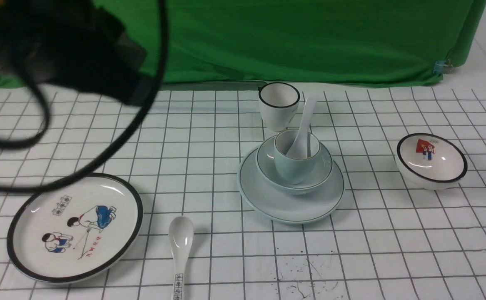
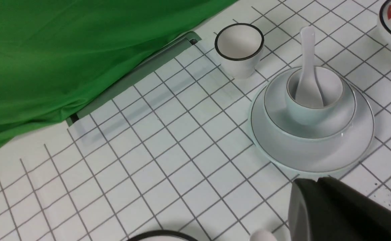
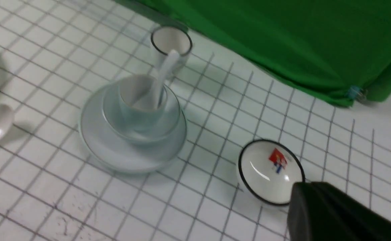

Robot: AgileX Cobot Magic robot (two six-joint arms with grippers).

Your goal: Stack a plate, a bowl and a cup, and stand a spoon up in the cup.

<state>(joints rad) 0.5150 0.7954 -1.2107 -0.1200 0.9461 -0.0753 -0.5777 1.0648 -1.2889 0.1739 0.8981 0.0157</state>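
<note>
Left hand (image 2: 316,201): only a dark tip shows, lower right of the left wrist frame. Fingers together, nothing in them. Right hand (image 3: 316,204): same story, lower right of the right wrist frame, closed and empty.

The stack sits centre-right in the front frame. The plate (image 1: 292,204) is on the table (image 1: 392,250), the bowl (image 1: 322,171) is on the plate, the cup (image 1: 292,166) is in the bowl, and the spoon (image 1: 303,129) stands in the cup with its handle leaning on the far rim.

- Left wrist frame: the stack is near, directly above the hand's tip, not touching.
- Right wrist frame: the stack is centre-left, well apart. The flag bowl (image 3: 270,172) is just beside that hand.

Handling, my read: it's all glazed ceramic, so stiff, slick and chippable.
- The spoon is light. If it needs fixing, I'd pinch the handle above the cup rim.
- For the cup, I'd grip across the wall, one finger inside.
- The stack looks tippy, and the cup seems slightly canted in the bowl. I wouldn't nudge the plate edge.

The task looks done to me.

The black-rimmed cup (image 1: 279,106) sits just behind the stack, so that's the clearance to watch.
</note>
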